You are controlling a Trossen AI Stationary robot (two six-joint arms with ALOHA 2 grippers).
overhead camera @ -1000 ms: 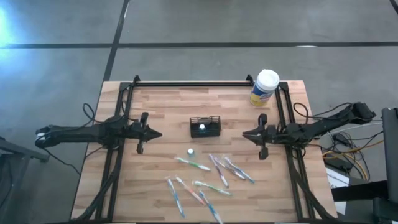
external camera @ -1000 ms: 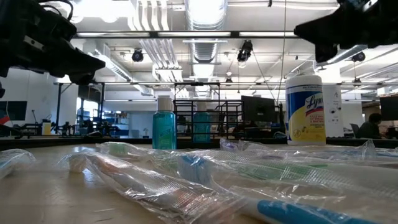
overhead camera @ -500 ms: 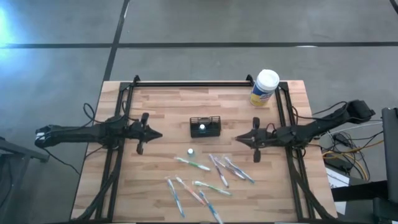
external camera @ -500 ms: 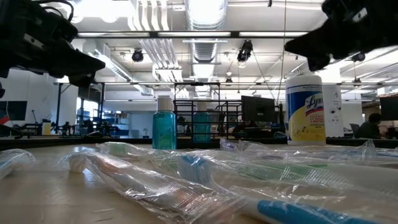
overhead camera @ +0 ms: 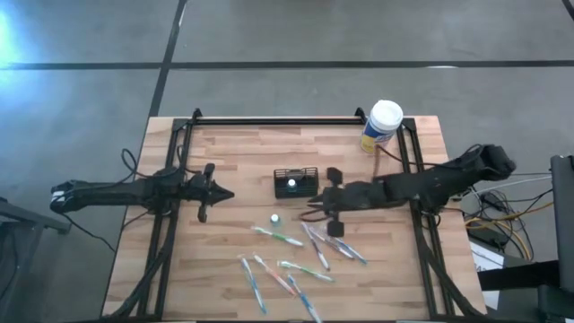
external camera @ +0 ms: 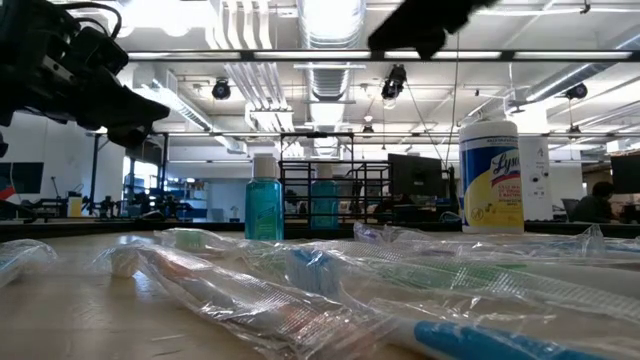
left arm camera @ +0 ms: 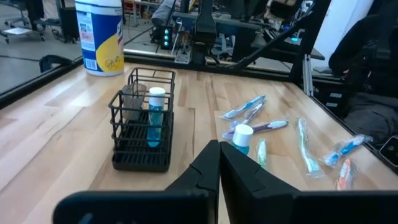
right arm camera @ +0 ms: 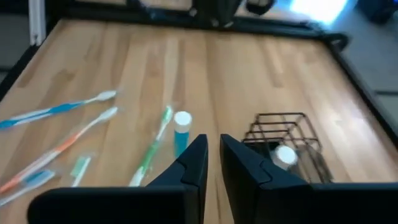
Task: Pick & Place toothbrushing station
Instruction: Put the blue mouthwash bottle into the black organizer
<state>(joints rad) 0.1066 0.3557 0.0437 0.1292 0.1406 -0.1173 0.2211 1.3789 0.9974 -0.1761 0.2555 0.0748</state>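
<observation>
One small bottle (overhead camera: 291, 187) stands half-hidden inside toothbrushing station (overhead camera: 296, 182).

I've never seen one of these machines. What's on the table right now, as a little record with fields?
Holder: black wire toothbrushing station at mid-table, one blue bottle with a white cap standing inside
Loose bottle: second small blue bottle standing on the table in front of the holder
Toothbrushes: several wrapped toothbrushes scattered on the near half
Canister: wipes canister at the far right corner
Left hand: shut, waiting left of the holder
Right hand: nearly shut, empty, just right of the holder
</observation>
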